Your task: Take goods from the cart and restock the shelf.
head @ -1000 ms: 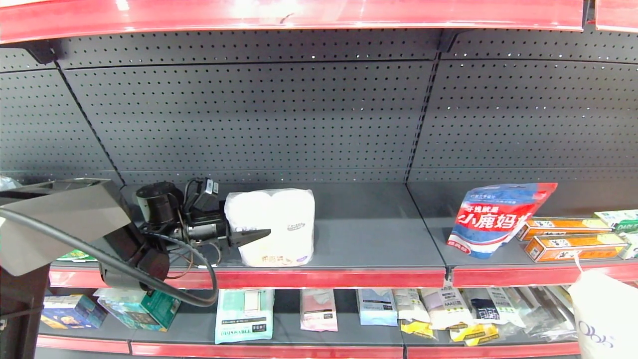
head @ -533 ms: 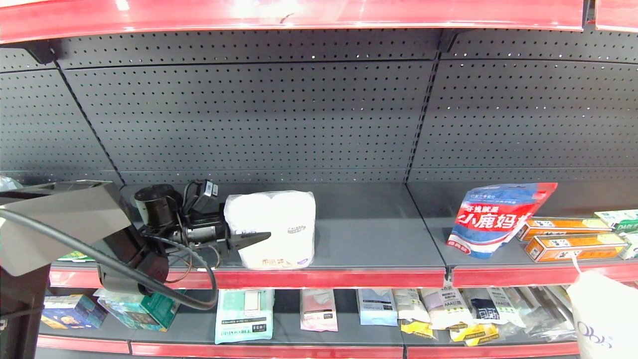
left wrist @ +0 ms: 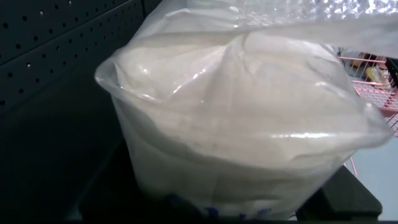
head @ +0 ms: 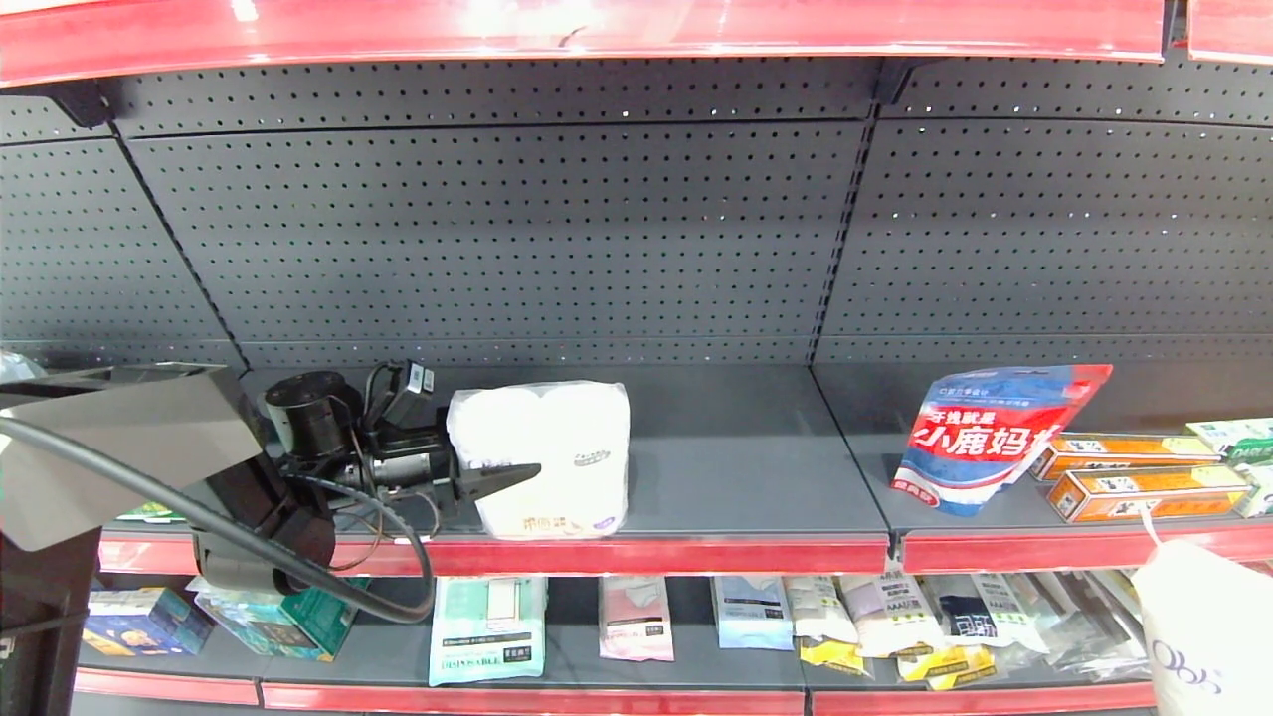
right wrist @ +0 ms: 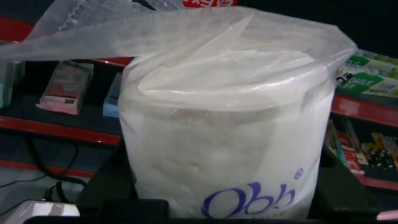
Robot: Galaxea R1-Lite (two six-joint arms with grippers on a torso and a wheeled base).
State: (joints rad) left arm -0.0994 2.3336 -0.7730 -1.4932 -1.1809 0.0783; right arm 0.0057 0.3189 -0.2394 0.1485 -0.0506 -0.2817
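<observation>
While the pack (head: 542, 452) of soft white rolls, squat and wrapped in crinkly clear film, sits upright at the front edge of the shelf (head: 736, 467), the left gripper (head: 517, 462) clasps its sides. Placing looks nearly done. Next, the fingers should part and back out without dragging it. Low at the right, the right gripper (right wrist: 217, 186) clamps a second pack (right wrist: 224, 124).

Large white characters on red-blue pouch (head: 995, 438), blue lettering on held roll pack (right wrist: 224, 143), faint coloured print low on shelved roll pack (head: 557, 438), dark wording on pale green packet (head: 487, 628).
</observation>
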